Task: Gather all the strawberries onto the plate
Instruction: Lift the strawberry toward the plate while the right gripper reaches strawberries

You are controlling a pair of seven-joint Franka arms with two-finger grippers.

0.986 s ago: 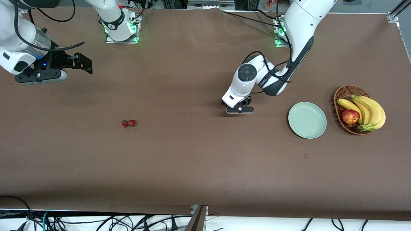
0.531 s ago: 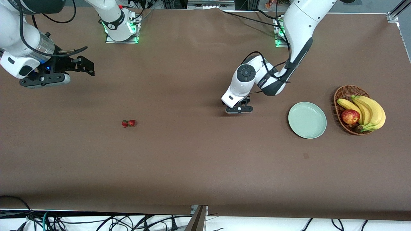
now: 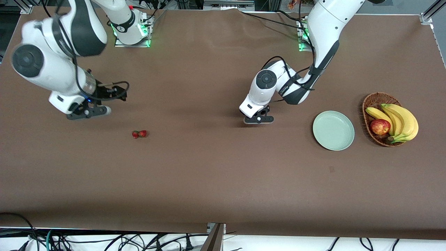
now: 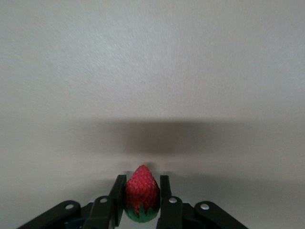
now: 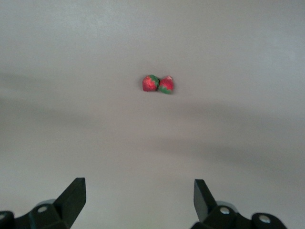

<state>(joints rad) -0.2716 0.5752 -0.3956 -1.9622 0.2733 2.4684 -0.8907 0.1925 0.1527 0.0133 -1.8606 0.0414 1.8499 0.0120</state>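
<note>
**Left gripper clamps the first strawberry; two more wait on the table**

The left gripper (image 3: 258, 119) is down at the brown table (image 3: 209, 181), well apart from the mint-green plate (image 3: 333, 130) and toward the right arm's end from it. In its wrist view the two fingers (image 4: 117, 193) are drawn narrow against the flanks of one strawberry (image 4: 141, 191), with the red tip pointing away from the gripper and the green cap back between the pads. Whether the berry has left the table cannot be told.

The other two strawberries (image 3: 139, 134) lie touching each other on the table, much farther from the plate, toward the right arm's end. The right gripper (image 3: 104, 101) hangs over the table near that pair, with its fingers (image 5: 74, 195) spread wide and nothing between them; the pair shows ahead of it in its own wrist view (image 5: 158, 84).

The plate holds nothing yet. Just beside it, at the left arm's end, stands a wicker basket (image 3: 372, 101) with bananas (image 3: 400, 120) and a red apple (image 3: 379, 126).

The berries look tiny and very light, so weight should be no issue. They are tapered and likely to squirt out of a hard pinch, and may bruise if real. The widest part below the cap seems the safest hold. The touching pair probably calls for a pinch on the outer berry alone.
</note>
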